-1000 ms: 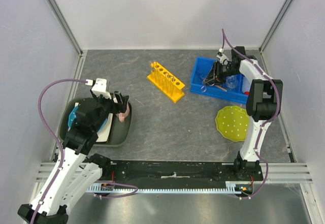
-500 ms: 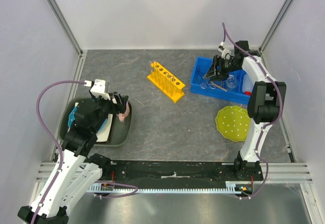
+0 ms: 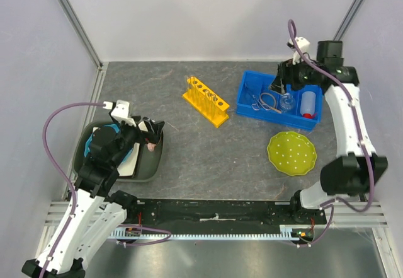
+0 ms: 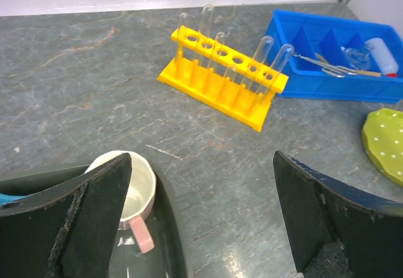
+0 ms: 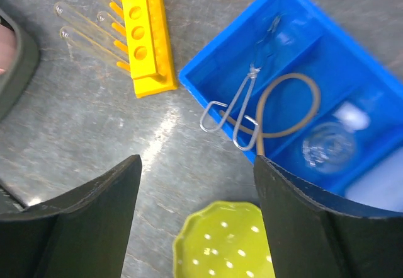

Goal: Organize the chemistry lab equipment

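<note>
The yellow holed rack (image 3: pixel 205 101) stands mid-table with thin clear rods (image 4: pixel 267 46) in its holes. In the blue bin (image 3: pixel 247 95) lie the metal tongs (image 5: pixel 236 110), the tan rubber loop (image 5: pixel 291 110), the clear flask (image 5: pixel 327 145) and the white squeeze bottle (image 3: pixel 308 103) with its red nozzle. My right gripper (image 3: pixel 284 80) hangs open above the bin's back, holding nothing; in the wrist view it (image 5: pixel 196 171) looks down on the bin's near edge. At the left, my left gripper (image 3: pixel 152 132) is wide open and empty over the tray.
A cream mug with a pink handle (image 4: pixel 133 193) sits in the dark tray (image 3: pixel 151 164) under my left fingers, beside a blue plate (image 3: pixel 92 142). A green dotted plate (image 3: pixel 291 153) lies in front of the bin.
My right gripper let go of the tongs, which now lie in the bin, opened, and pulled up and back to the right. My left gripper opened wider.
</note>
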### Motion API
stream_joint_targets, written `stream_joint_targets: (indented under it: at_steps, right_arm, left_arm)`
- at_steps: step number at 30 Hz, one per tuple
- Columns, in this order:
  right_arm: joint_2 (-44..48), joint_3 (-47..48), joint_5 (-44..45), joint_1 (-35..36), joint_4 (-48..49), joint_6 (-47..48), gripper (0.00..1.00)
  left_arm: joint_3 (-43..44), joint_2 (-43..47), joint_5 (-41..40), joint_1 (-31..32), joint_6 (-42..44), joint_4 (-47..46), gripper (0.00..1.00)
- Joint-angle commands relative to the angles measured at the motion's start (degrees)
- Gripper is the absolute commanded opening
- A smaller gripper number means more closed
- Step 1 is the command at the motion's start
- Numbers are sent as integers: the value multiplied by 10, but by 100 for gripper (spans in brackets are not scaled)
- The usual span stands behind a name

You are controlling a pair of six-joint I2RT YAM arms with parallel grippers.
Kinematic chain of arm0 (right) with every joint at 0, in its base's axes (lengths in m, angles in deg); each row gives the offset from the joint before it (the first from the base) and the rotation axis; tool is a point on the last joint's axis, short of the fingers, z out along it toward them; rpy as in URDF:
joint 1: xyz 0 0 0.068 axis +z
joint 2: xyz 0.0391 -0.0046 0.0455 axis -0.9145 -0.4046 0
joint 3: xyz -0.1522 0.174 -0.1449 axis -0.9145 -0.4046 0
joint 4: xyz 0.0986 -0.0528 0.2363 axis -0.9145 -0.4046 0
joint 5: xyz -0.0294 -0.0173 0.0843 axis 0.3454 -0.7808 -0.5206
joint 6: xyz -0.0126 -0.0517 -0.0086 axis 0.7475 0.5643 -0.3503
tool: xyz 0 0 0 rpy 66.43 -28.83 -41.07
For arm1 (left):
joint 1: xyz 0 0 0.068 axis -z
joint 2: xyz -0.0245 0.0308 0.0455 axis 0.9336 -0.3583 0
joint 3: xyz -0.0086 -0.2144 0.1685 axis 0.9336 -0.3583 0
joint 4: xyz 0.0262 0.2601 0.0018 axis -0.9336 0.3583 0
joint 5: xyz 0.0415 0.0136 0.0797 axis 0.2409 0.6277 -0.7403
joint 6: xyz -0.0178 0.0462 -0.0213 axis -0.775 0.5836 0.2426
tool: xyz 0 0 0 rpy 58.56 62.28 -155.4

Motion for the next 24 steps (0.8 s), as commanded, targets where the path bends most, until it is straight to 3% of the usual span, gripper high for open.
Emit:
stream_joint_targets:
  at_steps: [1, 5, 7, 9, 11, 18, 24]
  right_arm:
    - [112, -44, 41, -26, 12, 74, 82]
    - [227, -92, 64, -68, 84, 65, 98]
    - [267, -129, 92, -83, 122, 52, 98]
    - [325, -159, 210, -92, 203, -26, 98]
    - [371, -195, 265, -92, 257, -58, 98]
    - [396, -165, 328, -92, 228, -157, 98]
    - [398, -127, 360, -92, 189, -166, 98]
  left_arm:
    - [83, -25, 68, -5, -47, 37, 100]
    - [157, -55, 103, -8, -77, 86, 100]
    - [210, -69, 134, -8, -94, 106, 100]
    - [248, -93, 165, -8, -102, 132, 100]
    - [301, -112, 187, -8, -110, 149, 100]
    - [400, -114, 220, -9, -116, 188, 100]
    - [418, -102, 215, -8, -107, 217, 100]
